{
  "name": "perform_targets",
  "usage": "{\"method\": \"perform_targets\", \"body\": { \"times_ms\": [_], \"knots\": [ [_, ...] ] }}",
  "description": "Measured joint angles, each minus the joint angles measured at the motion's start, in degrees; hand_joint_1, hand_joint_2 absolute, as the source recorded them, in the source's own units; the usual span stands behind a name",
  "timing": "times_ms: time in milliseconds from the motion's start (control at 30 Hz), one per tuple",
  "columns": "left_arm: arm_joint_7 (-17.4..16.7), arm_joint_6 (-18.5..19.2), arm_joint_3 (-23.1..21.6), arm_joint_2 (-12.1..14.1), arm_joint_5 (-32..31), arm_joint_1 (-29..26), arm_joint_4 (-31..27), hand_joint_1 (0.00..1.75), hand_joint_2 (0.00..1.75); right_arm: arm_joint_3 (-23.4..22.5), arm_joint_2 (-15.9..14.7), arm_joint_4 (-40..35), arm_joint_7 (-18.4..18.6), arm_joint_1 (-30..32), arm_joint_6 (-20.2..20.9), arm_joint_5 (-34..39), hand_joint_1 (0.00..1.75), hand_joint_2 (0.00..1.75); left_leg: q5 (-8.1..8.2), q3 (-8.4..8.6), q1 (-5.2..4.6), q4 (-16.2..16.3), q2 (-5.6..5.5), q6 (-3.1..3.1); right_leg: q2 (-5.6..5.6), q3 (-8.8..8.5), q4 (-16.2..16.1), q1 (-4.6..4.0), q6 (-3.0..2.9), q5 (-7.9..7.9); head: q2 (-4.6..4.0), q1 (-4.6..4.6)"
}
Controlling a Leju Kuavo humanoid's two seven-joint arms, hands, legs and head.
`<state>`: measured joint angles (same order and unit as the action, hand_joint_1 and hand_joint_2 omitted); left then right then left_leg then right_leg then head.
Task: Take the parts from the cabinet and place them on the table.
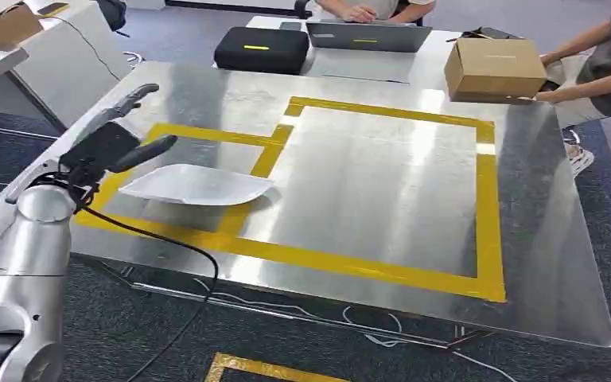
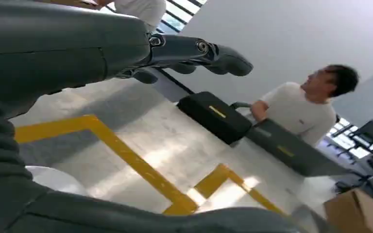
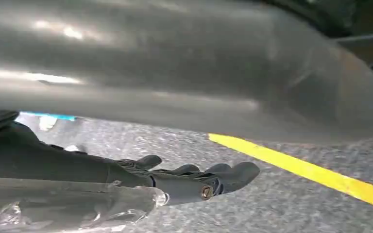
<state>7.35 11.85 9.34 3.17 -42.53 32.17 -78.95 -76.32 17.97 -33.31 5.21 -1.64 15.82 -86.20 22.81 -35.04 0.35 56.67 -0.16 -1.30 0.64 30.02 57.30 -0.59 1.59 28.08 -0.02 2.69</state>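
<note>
Left hand hung over the big steel table, fingers spread, gripping nothing. Right hand was down by the floor clutching a clear part. White curved part sat flat on the yellow tape, just beside the left hand.

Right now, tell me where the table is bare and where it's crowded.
Bare: the large yellow-taped rectangle, between the white part and the cardboard box at the far corner. Crowded: the small taped rectangle, where that part lies beside the left hand.
</note>
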Motion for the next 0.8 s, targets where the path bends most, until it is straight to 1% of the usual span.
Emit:
{"method": "perform_targets", "body": {
  "times_ms": [133, 200, 367, 500, 600, 700, 733, 800],
  "knots": [
    [2.2, -1.0, 6.6, -0.2, 8.2, -0.8, -2.5, 0.0, 0.0, 0.0, 0.3, -0.6, -1.1, 0.0, 0.5, 0.0, 0.0, 0.0, 0.0, -0.01, 0.02, 0.0, 0.03, 0.0, 0.0, 0.03, 0.0, -0.01, -0.02, 0.02, 0.0, 0.0],
    [2.7, -0.9, 9.9, -0.3, 10.8, -1.0, -3.6, 0.0, 0.0, -0.3, 0.4, -0.8, -0.9, 0.0, 0.5, 0.0, 0.0, 0.0, 0.0, -0.03, 0.02, 0.0, 0.02, 0.0, -0.02, 0.01, 0.0, -0.02, -0.02, 0.02, 0.0, 0.0],
    [4.3, 1.3, 19.6, -0.3, 17.9, -1.3, -6.3, 0.0, 0.0, -1.1, 0.6, -1.1, 0.6, 0.1, 0.1, 0.6, 0.0, 0.0, 0.0, -0.04, 0.02, 0.0, 0.05, 0.0, -0.01, 0.05, 0.0, -0.02, -0.03, 0.03, 0.0, -0.02],
    [7.0, 1.8, 26.6, 0.2, 23.7, -1.6, -6.8, 0.0, 0.0, -1.4, 0.6, -1.1, 0.9, 0.0, -0.1, 1.4, 0.0, 0.0, 0.0, -0.04, 0.01, 0.0, 0.05, -0.01, 0.01, 0.04, 0.0, -0.02, -0.04, 0.03, 0.0, 0.0],
    [9.3, 3.7, 31.5, 1.2, 27.4, -2.6, -6.8, 0.0, 0.0, -1.4, 0.6, -1.1, 0.2, 0.1, -0.8, 2.3, 0.0, 0.0, 0.0, -0.04, 0.02, 0.0, 0.09, -0.01, 0.07, 0.09, 0.0, -0.02, -0.04, 0.03, 0.0, 0.0],
    [11.7, 5.1, 36.8, 2.6, 33.4, -3.5, -6.5, 0.0, 0.0, -1.5, 0.6, -1.1, -0.6, 0.0, -2.6, 4.4, 0.0, 0.0, 0.01, -0.05, 0.02, -0.1, 0.08, -0.02, 0.03, 0.12, 0.0, -0.03, -0.08, 0.07, 0.0, -0.04],
    [12.0, 5.4, 39.3, 3.1, 35.8, -3.6, -6.4, 0.0, 0.0, -1.6, 0.6, -1.1, 0.0, 0.0, -2.9, 5.0, 0.0, 0.0, 0.02, -0.05, 0.02, -0.1, 0.08, -0.03, 0.06, 0.12, 0.0, -0.03, -0.08, 0.07, 0.0, 0.0],
    [12.1, 5.7, 43.0, 3.8, 37.7, -3.7, -6.1, 0.0, 0.0, -1.8, 0.7, -1.1, 1.4, 0.0, -2.9, 5.6, 0.0, 0.0, 0.03, -0.04, 0.03, -0.1, 0.09, -0.05, 0.07, 0.35, 0.0, -0.03, -0.09, 0.07, 0.0, 0.02]
  ]
}}
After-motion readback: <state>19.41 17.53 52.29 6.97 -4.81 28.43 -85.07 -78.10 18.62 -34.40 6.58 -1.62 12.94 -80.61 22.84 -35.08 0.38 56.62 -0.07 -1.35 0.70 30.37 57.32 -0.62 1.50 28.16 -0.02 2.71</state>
